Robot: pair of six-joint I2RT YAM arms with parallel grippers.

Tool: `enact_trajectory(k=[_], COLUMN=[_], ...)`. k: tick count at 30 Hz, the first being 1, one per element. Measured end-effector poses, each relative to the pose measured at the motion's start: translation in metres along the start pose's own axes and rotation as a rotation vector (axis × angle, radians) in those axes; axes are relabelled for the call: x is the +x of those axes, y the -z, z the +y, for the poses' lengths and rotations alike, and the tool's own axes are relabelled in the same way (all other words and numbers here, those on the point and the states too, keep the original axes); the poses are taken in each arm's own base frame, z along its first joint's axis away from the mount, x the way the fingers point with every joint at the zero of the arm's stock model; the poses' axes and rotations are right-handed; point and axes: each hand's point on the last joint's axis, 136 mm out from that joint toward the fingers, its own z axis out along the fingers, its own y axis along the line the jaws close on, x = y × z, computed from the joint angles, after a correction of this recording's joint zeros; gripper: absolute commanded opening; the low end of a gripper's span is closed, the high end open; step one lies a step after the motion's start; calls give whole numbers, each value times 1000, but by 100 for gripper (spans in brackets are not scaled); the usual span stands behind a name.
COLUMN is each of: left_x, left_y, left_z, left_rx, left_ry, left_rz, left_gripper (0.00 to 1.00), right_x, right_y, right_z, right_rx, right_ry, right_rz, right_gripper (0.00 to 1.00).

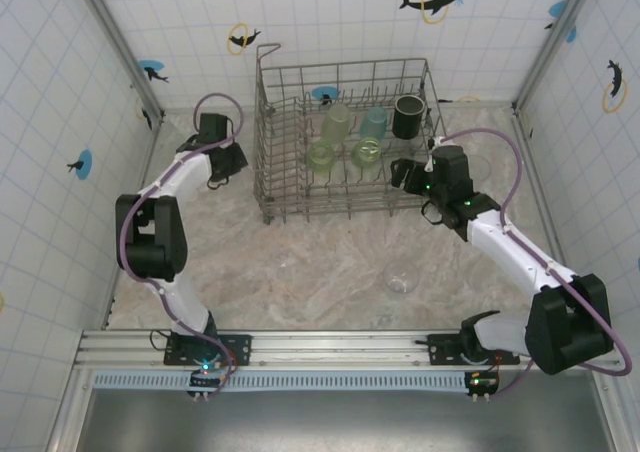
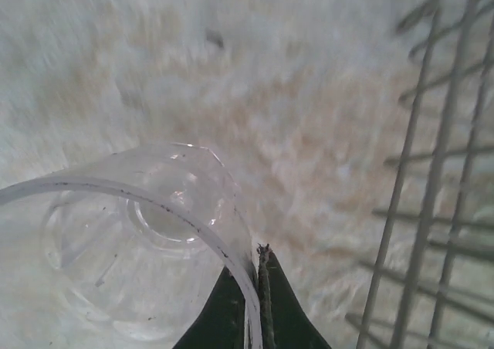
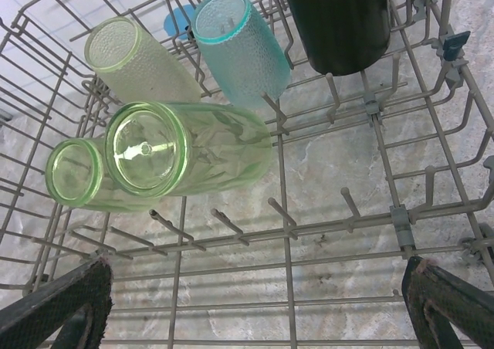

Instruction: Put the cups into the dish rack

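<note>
Rack (image 1: pixel 340 208) at the far edge of the table (image 1: pixel 330 244) holds green cups (image 3: pixel 185 148), a teal cup (image 3: pixel 239 48), a black mug (image 3: pixel 336 21). Left tool (image 2: pixel 256 260) pinches the rim of a clear glass (image 2: pixel 139 233) — beside the rack's left wall. Right tool (image 3: pixel 262 310) gapes wide — over the rack's near-right corner.

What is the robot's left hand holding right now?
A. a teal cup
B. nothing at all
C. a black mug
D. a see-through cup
D. In the left wrist view the left gripper pinches the rim of a clear cup, while in the right wrist view the black mug and the teal cup sit in the dish rack.
</note>
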Motion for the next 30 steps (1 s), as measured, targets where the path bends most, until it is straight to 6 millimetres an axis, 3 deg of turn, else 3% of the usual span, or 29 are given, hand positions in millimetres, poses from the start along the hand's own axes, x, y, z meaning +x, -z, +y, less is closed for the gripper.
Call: enact_trajectory(k=[6, 13, 17, 24, 30], left_x=[19, 46, 39, 6, -10], left_y=[-1, 38, 68, 120, 144], left_z=[11, 28, 37, 4, -26], left_rx=[-30, 54, 128, 322, 515], left_ry=[1, 106, 191, 202, 230], left_rz=[41, 38, -25, -169, -194], left_gripper=[0, 0, 0, 0, 0], right_x=[0, 5, 5, 8, 11], right_y=[0, -8, -15, -18, -20], right_z=[5, 8, 14, 28, 46], right_rx=[-29, -56, -76, -113, -168], right_ry=[-10, -25, -35, -42, -53], right_rz=[3, 28, 50, 55, 87], right_gripper=[99, 99, 99, 99, 99])
